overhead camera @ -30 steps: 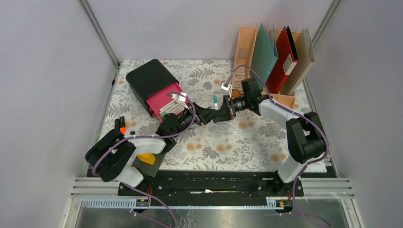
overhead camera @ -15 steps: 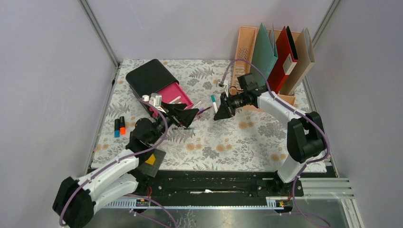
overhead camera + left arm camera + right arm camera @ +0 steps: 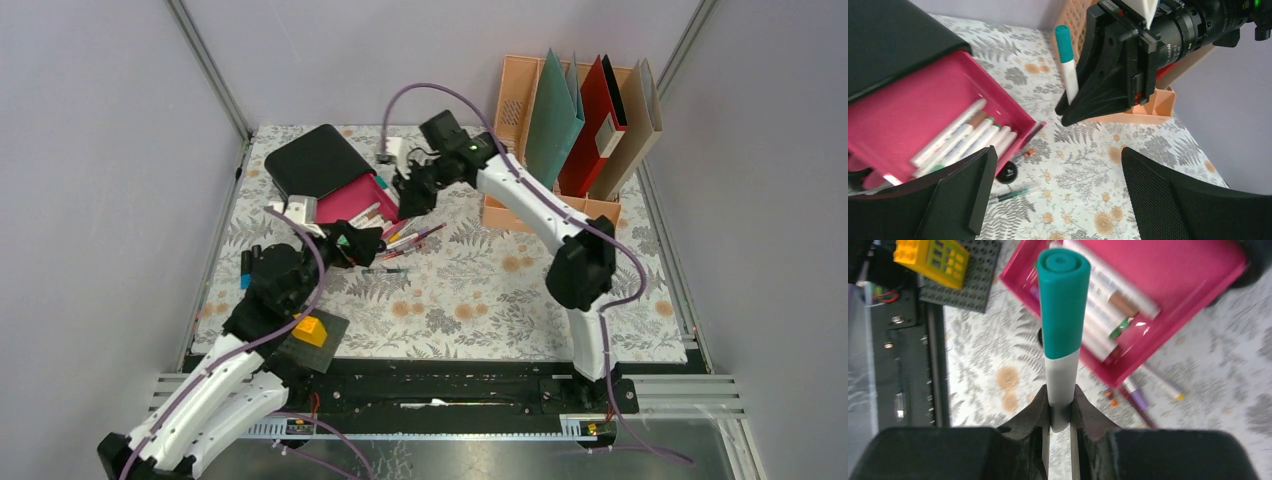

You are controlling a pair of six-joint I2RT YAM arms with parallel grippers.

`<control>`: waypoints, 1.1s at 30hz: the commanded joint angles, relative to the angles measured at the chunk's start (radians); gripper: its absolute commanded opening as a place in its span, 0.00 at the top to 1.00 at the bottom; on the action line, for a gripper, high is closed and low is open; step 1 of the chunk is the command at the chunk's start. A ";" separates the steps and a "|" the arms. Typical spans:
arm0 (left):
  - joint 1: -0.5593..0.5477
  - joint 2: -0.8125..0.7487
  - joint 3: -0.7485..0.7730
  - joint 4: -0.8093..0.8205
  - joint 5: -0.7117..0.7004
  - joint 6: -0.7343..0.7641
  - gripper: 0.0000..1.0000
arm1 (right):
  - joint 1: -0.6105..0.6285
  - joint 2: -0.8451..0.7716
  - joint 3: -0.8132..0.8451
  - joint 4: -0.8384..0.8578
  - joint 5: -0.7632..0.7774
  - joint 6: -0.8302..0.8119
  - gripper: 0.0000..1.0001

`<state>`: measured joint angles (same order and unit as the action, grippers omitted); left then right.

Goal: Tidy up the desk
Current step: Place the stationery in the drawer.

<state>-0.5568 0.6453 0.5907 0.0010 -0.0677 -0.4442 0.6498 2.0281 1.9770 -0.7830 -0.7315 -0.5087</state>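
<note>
The right tool (image 3: pixel 1060 401), gripping a teal marker (image 3: pixel 1063 310), has swung to the pink drawer (image 3: pixel 1208 275) while the left tool (image 3: pixel 1058 187) has opened wide, so a drop-in looks next.

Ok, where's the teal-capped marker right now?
The teal-capped marker is pinched in the right gripper, cap end pointing out. In the right wrist view it sits close to the open pink drawer, towards the far left of the table.

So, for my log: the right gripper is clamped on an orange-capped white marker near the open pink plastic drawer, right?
No: the cap is teal, not orange. The right wrist view shows the right gripper clamped on the teal-capped white marker near the open pink plastic drawer.
</note>
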 commanded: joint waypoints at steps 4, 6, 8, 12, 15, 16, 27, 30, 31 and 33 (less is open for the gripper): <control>0.005 -0.167 0.091 -0.170 -0.240 0.085 0.01 | 0.093 0.172 0.386 -0.135 0.319 -0.255 1.00; 0.005 -0.208 0.086 -0.188 -0.283 0.089 0.01 | 0.125 0.184 0.394 -0.103 0.404 -0.335 1.00; 0.005 -0.254 0.076 -0.203 -0.318 0.090 0.01 | 0.155 0.180 0.368 -0.044 0.489 -0.398 1.00; 0.005 -0.312 0.052 -0.211 -0.362 0.092 0.01 | 0.192 0.172 0.317 0.088 0.559 -0.448 1.00; 0.005 -0.341 0.043 -0.223 -0.385 0.093 0.01 | 0.219 0.195 0.322 0.138 0.611 -0.490 1.00; 0.005 -0.348 0.043 -0.229 -0.392 0.092 0.01 | 0.223 0.201 0.325 0.150 0.629 -0.506 1.00; 0.005 -0.455 0.037 -0.293 -0.461 0.087 0.01 | 0.258 0.298 0.344 0.268 0.738 -0.551 0.95; 0.005 -0.470 0.032 -0.299 -0.466 0.088 0.01 | 0.258 0.310 0.338 0.294 0.779 -0.547 0.85; 0.005 -0.471 0.030 -0.299 -0.465 0.087 0.01 | 0.258 0.314 0.336 0.300 0.785 -0.547 0.81; 0.005 -0.468 0.029 -0.299 -0.465 0.088 0.01 | 0.258 0.318 0.331 0.307 0.792 -0.548 0.74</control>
<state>-0.5568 0.1818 0.6281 -0.3031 -0.5106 -0.3672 0.9009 2.3463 2.2940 -0.5514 0.0063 -1.0447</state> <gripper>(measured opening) 0.987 0.213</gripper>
